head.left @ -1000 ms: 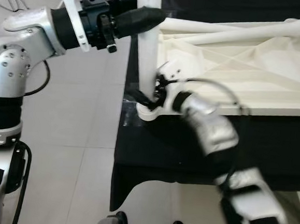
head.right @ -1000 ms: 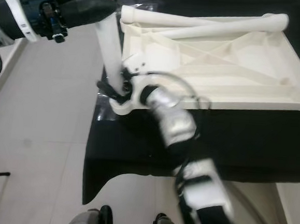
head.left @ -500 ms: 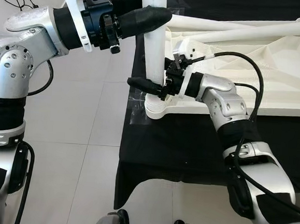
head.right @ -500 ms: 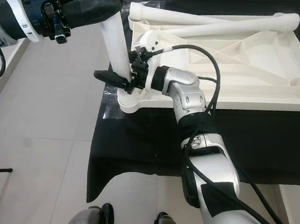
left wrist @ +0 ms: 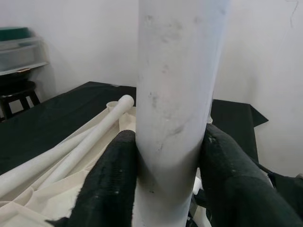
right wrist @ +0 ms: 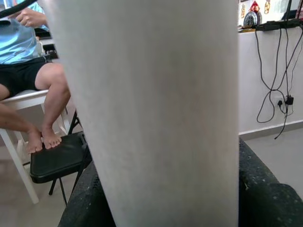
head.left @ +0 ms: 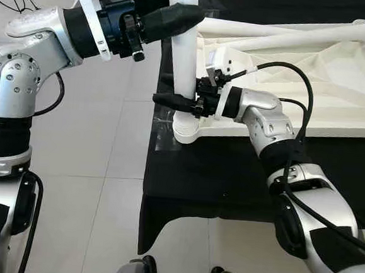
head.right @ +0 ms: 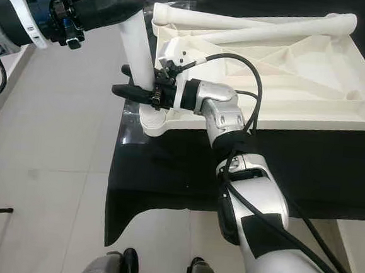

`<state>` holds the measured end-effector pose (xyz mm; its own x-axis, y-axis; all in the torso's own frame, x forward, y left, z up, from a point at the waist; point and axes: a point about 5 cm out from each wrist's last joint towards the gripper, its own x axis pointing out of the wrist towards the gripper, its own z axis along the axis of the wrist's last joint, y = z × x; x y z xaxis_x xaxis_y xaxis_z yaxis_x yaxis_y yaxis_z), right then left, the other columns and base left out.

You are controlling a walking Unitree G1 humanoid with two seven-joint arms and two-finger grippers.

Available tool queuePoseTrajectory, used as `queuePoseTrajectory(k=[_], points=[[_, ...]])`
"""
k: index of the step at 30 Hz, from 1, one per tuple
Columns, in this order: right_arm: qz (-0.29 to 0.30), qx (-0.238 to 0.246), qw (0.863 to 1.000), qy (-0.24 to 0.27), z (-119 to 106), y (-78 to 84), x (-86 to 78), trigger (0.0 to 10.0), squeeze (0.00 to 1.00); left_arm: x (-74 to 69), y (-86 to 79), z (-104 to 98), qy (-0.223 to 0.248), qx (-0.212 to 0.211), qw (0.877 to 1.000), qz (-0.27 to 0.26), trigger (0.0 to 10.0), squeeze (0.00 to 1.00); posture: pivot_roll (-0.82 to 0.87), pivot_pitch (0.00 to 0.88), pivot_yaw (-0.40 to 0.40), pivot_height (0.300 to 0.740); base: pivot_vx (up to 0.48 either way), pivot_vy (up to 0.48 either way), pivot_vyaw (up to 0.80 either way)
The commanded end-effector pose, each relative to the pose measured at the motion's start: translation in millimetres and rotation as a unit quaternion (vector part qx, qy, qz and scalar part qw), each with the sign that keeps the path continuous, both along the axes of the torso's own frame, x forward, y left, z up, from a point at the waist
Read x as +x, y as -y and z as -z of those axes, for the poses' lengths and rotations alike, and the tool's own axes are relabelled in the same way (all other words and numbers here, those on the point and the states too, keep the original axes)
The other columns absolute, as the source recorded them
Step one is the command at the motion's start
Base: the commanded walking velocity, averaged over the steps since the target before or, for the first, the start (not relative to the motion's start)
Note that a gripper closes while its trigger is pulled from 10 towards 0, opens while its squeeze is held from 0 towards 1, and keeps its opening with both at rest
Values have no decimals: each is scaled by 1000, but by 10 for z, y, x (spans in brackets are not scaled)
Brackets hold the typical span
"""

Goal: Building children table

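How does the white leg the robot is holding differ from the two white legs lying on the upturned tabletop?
The held leg stands upright in the tabletop's corner socket; the loose legs lie flat along its far edge. The held one is gripped by the left pincer high up and the right pincer near its base; the others are untouched. All are plain white tubes.

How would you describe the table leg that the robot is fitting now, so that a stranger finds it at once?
Find the white tabletop lying upside down on the black cloth. At its near left corner one white leg stands upright in a round socket, with the left gripper clamped high on it and the right gripper low. The other legs lie flat.
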<state>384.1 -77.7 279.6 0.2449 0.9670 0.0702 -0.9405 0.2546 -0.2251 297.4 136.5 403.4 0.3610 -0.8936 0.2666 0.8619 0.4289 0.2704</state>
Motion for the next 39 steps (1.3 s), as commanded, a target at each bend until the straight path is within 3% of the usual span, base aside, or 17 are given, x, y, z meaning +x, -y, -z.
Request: queuePoseTrajectory(k=[1,2,4,6,7,8,9,10,11,12,13,15,18,28,34,37,39], points=[[34,51,998,-20,-48,35,56,0,0,9,91,109,-26,17,999,29,5216,1000,35,279,80,740,0,0,0],[57,54,997,-27,-15,21,78,0,0,34,80,97,-25,11,1000,15,10000,1000,31,278,80,740,0,0,0],[127,59,989,-48,77,12,140,0,0,108,55,65,-24,-6,999,-23,10000,1000,25,277,72,740,0,0,0],[142,59,987,-52,97,13,153,0,0,123,50,58,-23,-9,999,-31,10000,1000,25,277,72,740,0,0,0],[210,55,974,-60,199,14,190,0,0,130,46,53,-24,-9,999,-32,10000,0,25,273,58,740,0,0,0],[296,67,949,-80,330,13,218,0,0,133,36,50,-24,-8,999,-33,10000,0,28,267,63,740,0,0,0],[296,67,949,-80,330,13,218,0,0,133,36,50,-24,-8,999,-33,10000,0,28,267,63,740,0,0,0],[397,67,912,-83,478,55,214,0,0,140,26,47,-23,-7,999,-36,10000,0,28,267,63,740,0,0,0],[431,63,896,-92,683,-10,82,0,0,150,9,42,-24,-6,999,-39,10000,0,36,265,76,740,0,0,0],[431,63,896,-92,683,-10,82,0,0,150,9,42,-24,-6,999,-39,10000,0,36,265,76,740,0,0,0],[440,65,892,-83,799,-78,-72,0,0,165,-8,41,-24,-5,999,-44,10000,0,39,272,83,740,0,0,0],[440,65,892,-83,799,-78,-72,0,0,165,-8,41,-24,-5,999,-44,10000,0,39,272,83,740,0,0,0],[438,79,893,-71,888,-221,-264,0,0,178,-2,56,-24,-3,999,-42,10000,0,27,252,79,740,0,0,0],[438,80,893,-65,871,-353,-250,0,0,170,32,69,-22,-1,999,-38,10000,0,26,246,80,740,0,0,0],[414,54,908,-33,786,-441,-303,0,0,161,31,82,-22,1,999,-36,10000,0,22,248,83,740,0,0,0],[348,32,937,10,685,-529,-334,0,0,137,35,98,-21,4,999,-30,10000,0,17,250,79,740,0,0,0],[348,32,937,10,685,-529,-334,0,0,137,35,98,-21,4,999,-30,10000,0,17,250,79,740,0,0,0]])
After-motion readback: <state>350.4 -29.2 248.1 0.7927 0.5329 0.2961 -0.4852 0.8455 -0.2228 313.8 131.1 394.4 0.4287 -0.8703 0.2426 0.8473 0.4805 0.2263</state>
